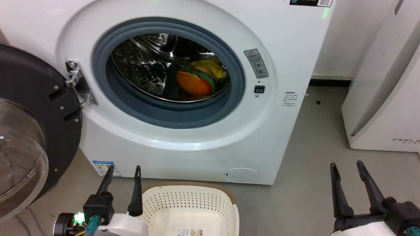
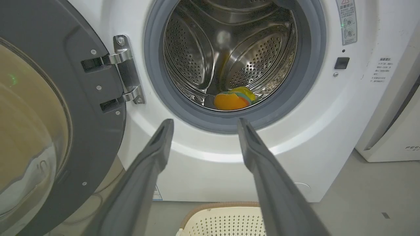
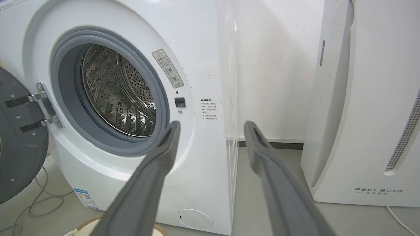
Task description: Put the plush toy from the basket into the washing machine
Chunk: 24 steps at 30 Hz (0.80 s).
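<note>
The plush toy [image 1: 197, 78] lies inside the steel drum of the washing machine [image 1: 285, 39], orange bottom toward me, yellow top behind; its head is hidden. In the left wrist view the plush toy [image 2: 233, 99] rests at the drum's bottom. The black-framed door [image 1: 29, 124] hangs open at the left. The cream basket [image 1: 188, 205] sits on the floor below the porthole, holding just its paper label. My left gripper [image 1: 124, 169] is open beside the basket's left rim, holding nothing. My right gripper [image 1: 347, 165] is open over the floor at the right.
The white slanted FEELBIRD appliance [image 1: 384, 98] stands right of the washer, with a strip of grey floor [image 1: 315, 157] between them. Cables [image 3: 39, 203] lie on the floor under the open door.
</note>
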### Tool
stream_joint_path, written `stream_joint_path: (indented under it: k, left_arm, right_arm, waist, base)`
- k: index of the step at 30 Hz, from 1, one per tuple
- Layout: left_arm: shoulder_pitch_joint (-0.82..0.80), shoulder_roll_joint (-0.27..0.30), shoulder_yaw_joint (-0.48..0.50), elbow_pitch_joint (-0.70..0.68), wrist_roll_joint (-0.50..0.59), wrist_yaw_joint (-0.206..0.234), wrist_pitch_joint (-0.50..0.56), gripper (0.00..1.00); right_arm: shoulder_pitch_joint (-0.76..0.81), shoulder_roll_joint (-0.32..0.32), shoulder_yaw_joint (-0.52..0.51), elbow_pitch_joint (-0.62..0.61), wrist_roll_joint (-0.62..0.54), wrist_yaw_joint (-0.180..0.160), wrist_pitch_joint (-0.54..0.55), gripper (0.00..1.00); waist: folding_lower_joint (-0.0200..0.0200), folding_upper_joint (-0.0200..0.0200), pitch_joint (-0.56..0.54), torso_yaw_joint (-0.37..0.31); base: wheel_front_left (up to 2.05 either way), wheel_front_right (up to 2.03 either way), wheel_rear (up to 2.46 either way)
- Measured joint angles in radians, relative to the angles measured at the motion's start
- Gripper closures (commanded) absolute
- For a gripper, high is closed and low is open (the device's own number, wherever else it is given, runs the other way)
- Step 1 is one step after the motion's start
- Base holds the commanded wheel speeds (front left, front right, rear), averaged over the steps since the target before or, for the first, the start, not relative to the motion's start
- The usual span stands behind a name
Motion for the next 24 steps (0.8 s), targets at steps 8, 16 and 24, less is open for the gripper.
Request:
stream_joint_path:
  k: [8, 16, 24]
  left_arm:
    - [0.008, -0.003, -0.002, -0.001, -0.001, -0.006, 0.002, 1.00]
    - [0.008, -0.004, -0.001, -0.009, -0.001, -0.006, 0.019, 1.00]
    - [0.008, -0.005, 0.000, -0.020, 0.000, -0.006, 0.033, 1.00]
  right_arm:
    - [0.002, 0.000, -0.001, 0.004, 0.001, 0.000, 0.001, 1.00]
    - [0.002, 0.000, 0.000, 0.004, -0.001, 0.000, 0.017, 1.00]
    - [0.001, 0.000, 0.002, 0.004, -0.009, 0.000, 0.032, 1.00]
  waist:
    - [0.0000, 0.0000, -0.001, 0.004]
    - [0.0001, 0.0000, -0.001, -0.001]
    - [0.0002, 0.0000, -0.002, -0.005]
  base:
    - [0.00, 0.00, 0.00]
    - [0.00, 0.00, 0.00]
    - [0.00, 0.00, 0.00]
